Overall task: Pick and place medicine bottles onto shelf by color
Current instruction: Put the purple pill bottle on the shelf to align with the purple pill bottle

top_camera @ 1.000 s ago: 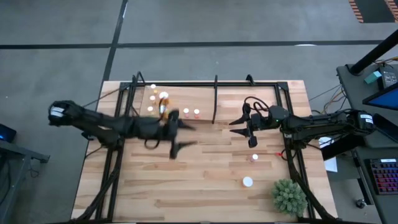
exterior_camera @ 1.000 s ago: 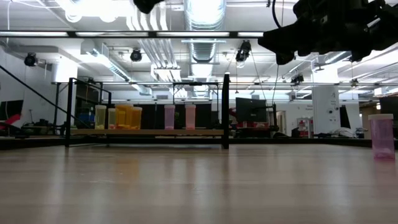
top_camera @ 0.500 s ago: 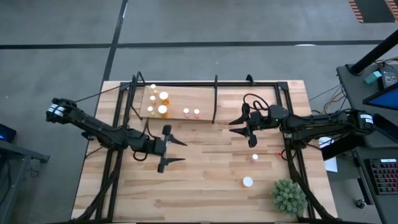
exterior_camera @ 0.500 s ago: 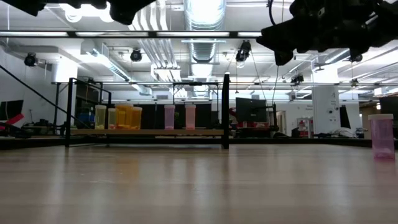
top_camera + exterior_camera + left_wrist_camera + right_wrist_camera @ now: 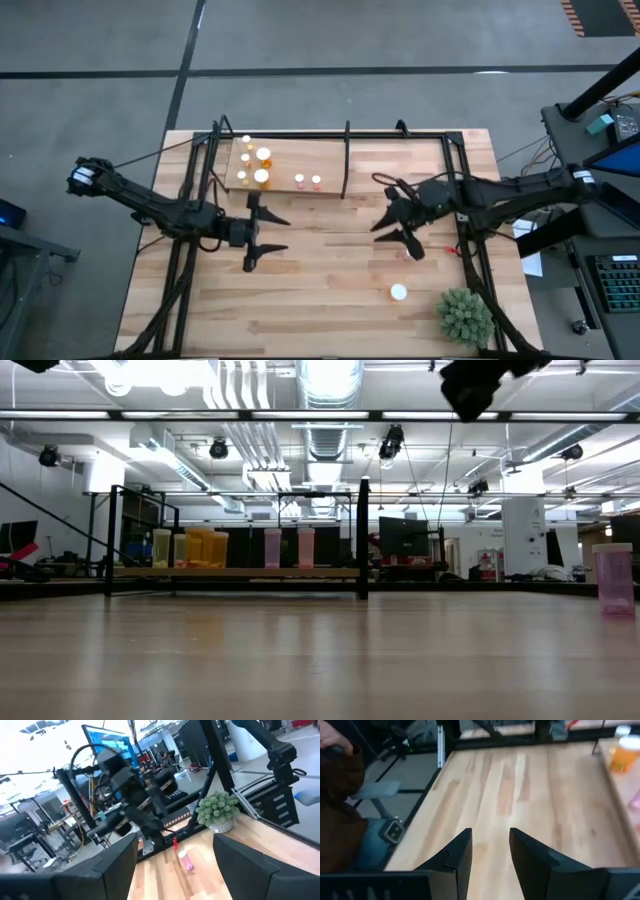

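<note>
The left tool (image 5: pixel 262 230), fingers apart and holding nothing, hangs over the middle of the worktop (image 5: pixel 320 300), just in front of the shelf (image 5: pixel 285 165) where several bottles already stand. The right tool (image 5: pixel 398 222), fingers also apart and empty, sits far nearer the loose ones. The pink bottle (image 5: pixel 409 253) stands upright just in front of it, the white-capped bottle (image 5: pixel 398 292) farther front, so I judge the right arm takes it.

Green spiky plant (image 5: pixel 465 316) near the bench's (image 5: pixel 330 300) front right corner. Black frame (image 5: pixel 190 170) along the back and both sides. Off the right edge: keyboard (image 5: pixel 612 280), monitor (image 5: pixel 615 155). Grey floor (image 5: pixel 100 60) all round.
</note>
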